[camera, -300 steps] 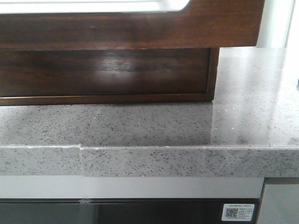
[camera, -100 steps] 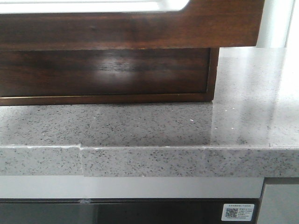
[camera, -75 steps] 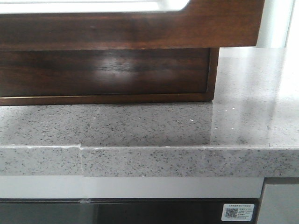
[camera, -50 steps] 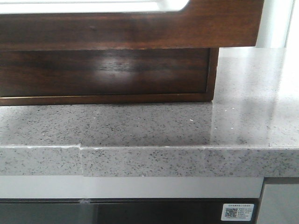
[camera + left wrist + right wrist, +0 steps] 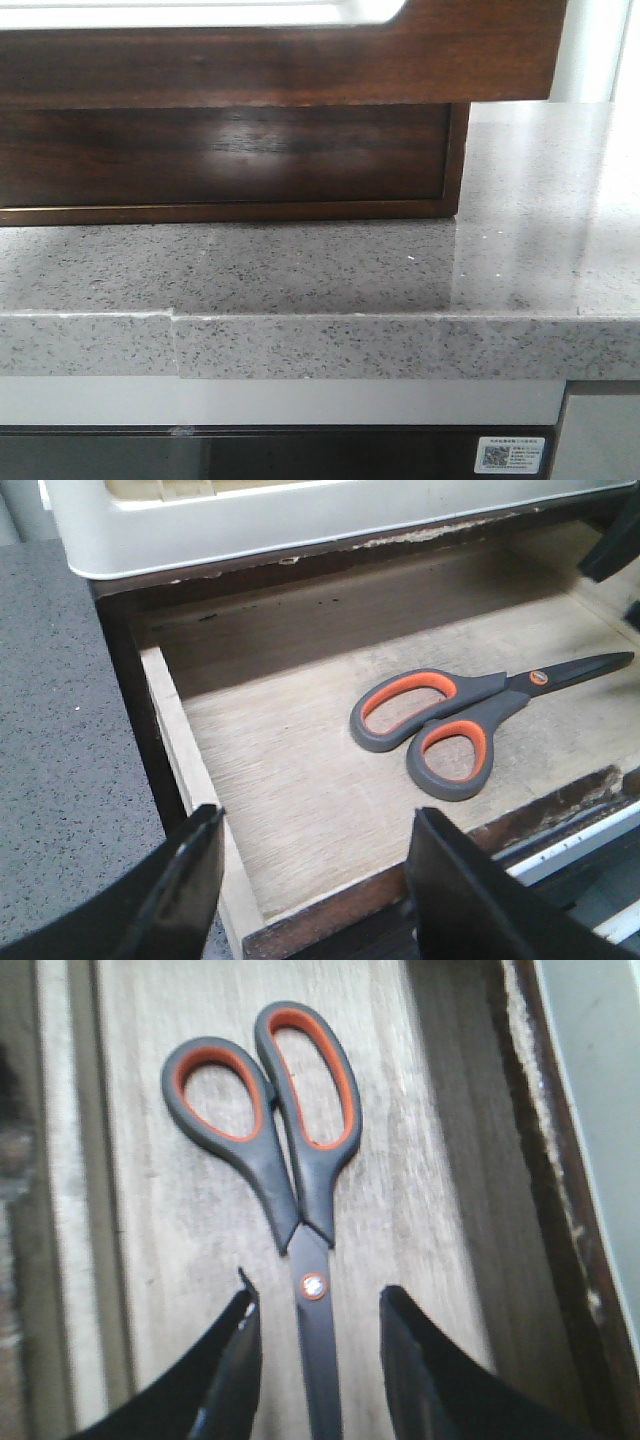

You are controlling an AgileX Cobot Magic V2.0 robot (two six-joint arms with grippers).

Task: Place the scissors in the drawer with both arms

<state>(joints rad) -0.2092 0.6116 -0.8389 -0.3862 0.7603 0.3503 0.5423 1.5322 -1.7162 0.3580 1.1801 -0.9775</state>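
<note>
Front view: grey speckled table carries a dark wood cabinet; the drawer shows its glossy dark brown front, with a dark wood panel just above it. No arm or scissors can be seen from this side.
Left wrist view: scissors lie flat on the pale floor of the drawer, handles toward the middle, blades pointing to the far side. A whitish tray sits above the back of the opening.
Left gripper: jaws spread wide, holding nothing, hanging over the drawer's front corner, apart from the scissors.
Right wrist view: scissors lie closed on the drawer's pale floor, orange-lined grey handles away from the camera, pivot screw between the fingers.
Right gripper: jaws parted on either side of the blades, not touching them, gripping nothing.
</note>
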